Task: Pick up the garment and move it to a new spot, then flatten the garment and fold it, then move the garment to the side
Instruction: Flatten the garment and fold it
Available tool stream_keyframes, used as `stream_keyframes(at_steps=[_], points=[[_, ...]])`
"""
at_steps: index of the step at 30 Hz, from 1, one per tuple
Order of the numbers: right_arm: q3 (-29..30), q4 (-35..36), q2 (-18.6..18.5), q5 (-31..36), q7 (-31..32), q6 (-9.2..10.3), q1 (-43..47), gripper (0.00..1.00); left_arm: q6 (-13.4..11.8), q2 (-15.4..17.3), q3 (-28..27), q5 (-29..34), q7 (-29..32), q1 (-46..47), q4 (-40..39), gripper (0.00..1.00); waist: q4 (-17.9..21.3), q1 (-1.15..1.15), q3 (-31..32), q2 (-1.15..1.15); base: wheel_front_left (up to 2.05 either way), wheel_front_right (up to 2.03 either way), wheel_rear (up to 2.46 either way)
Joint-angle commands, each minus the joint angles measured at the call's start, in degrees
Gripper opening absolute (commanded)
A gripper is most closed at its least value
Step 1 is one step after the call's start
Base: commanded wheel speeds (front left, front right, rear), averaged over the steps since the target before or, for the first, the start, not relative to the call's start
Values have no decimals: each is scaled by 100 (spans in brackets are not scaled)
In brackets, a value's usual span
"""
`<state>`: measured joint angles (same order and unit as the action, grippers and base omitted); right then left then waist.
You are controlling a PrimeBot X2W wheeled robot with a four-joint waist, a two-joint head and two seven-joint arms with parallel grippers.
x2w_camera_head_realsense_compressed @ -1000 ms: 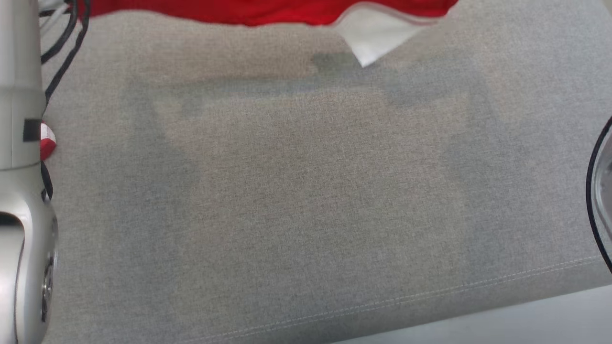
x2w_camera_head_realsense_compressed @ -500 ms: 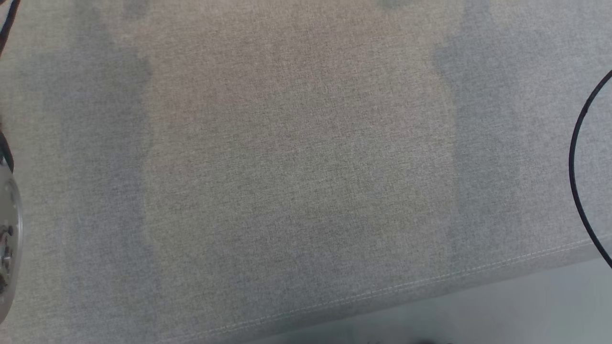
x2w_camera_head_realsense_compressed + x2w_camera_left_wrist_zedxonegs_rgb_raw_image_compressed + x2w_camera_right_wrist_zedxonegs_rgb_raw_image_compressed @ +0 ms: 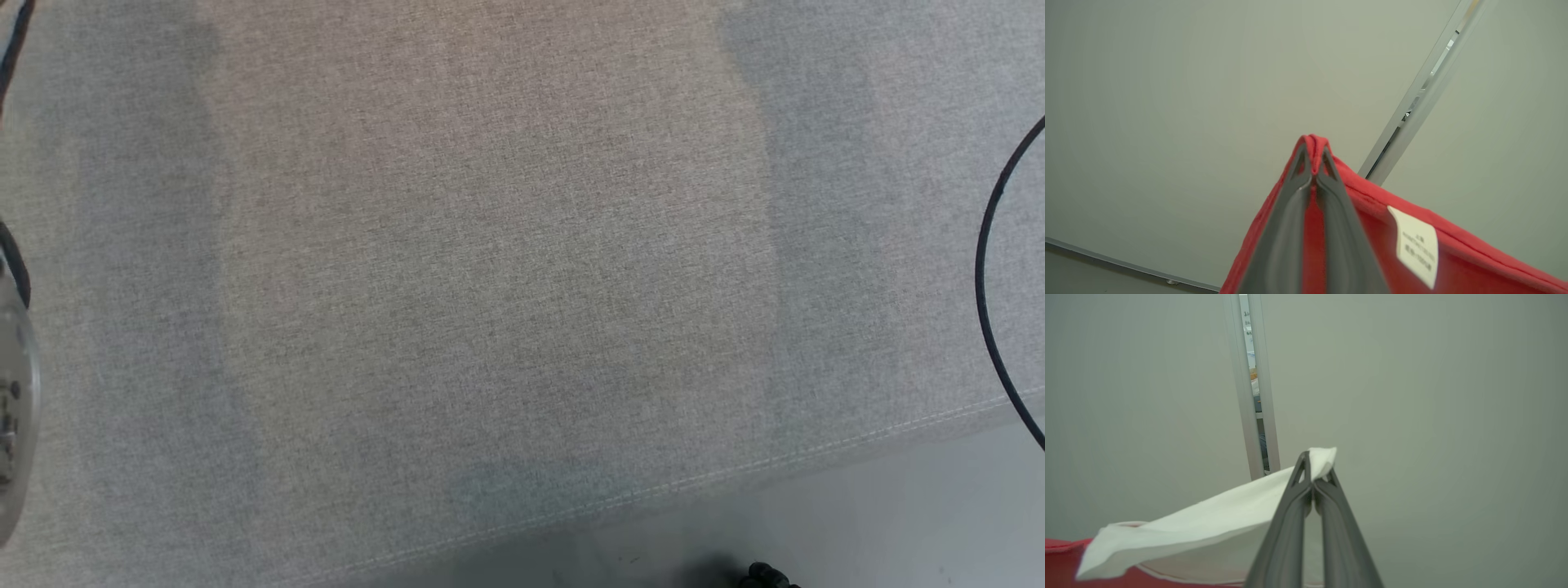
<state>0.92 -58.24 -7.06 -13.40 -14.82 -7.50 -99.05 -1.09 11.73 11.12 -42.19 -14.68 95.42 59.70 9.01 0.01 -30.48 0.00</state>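
In my left wrist view, my left claw [image 3: 1312, 165] is pressed together on a fold of the red garment [image 3: 1372, 220]. A small hump of red cloth pokes out just above the fingertips. The rest of the garment falls away below and to the right of my fingers, with its hemmed edge running down toward the lower right corner. A white label [image 3: 1417, 245] with small print I cannot read lies on the red cloth, just right of my fingers. Behind is a pale wall [image 3: 1167, 102], crossed diagonally on the right by a metal rail [image 3: 1425, 90]. A thin strip [image 3: 1126, 265] runs along the wall's foot at the lower left.

In my right wrist view, my right claw [image 3: 1314, 475] pinches a white part of the same garment, and a tuft of white sticks out past the fingertips. From the pinch the white cloth stretches down and left, held off the ground. The red part shows beneath it at the lower left corner. A metal rail stands upright in the wall behind, left of my fingers, with a narrow gap down its middle.

In my head view, a grey woven cover [image 3: 490, 286] spreads below me, with a stitched seam [image 3: 694, 482] along its near edge and pale floor [image 3: 898, 514] beyond that. A black cable [image 3: 984, 286] curves in at the right edge. A silvery arm joint [image 3: 12, 408] sits at the left edge. A small dark thing [image 3: 763, 576] at the bottom is too cut off to name.
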Motion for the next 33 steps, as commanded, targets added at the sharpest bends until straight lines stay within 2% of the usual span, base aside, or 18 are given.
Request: stream_keyframes(at_steps=[1,2,5,9,13,18,21,26,29,33], points=[[-48,12,-34,-70,-38,2,86,0,46,-14,-8,-7,-18,-109,24,0,-25,-1,13,0,0,0,0],[-248,61,-74,-271,-40,2,218,0,183,-73,-29,-87,-12,-194,81,0,-62,-1,43,0,0,0,0],[-568,225,-173,-645,-40,2,470,0,381,-113,-18,-175,42,-377,127,0,-124,-1,139,0,0,0,0],[-957,463,-320,-1051,-25,2,963,0,531,-98,-38,-261,17,-752,158,0,-195,-1,363,0,0,0,0],[-1651,1154,-626,-1874,138,2,2198,0,714,-58,-71,-388,-1,-1706,124,0,-283,-1,967,0,0,0,0],[-2032,2149,-1040,-2698,423,2,3763,0,811,-45,56,-472,42,-2925,-136,0,-363,-1,1561,0,0,0,0],[-2032,2807,-1305,-3033,553,2,4781,0,844,-32,163,-533,94,-3712,-473,0,-441,-1,1870,0,0,0,0],[-1664,3998,-1437,-3264,746,1,6718,0,853,44,321,-629,202,-5161,-1424,0,-523,-1,2171,0,0,0,0],[-1266,4654,-1322,-3165,900,1,7842,0,746,126,339,-718,310,-6048,-2086,0,-521,-1,2238,0,0,0,0],[-718,5414,-1054,-2727,1208,2,9038,0,471,272,439,-692,554,-7179,-3056,0,-475,-1,2253,0,0,0,0]])
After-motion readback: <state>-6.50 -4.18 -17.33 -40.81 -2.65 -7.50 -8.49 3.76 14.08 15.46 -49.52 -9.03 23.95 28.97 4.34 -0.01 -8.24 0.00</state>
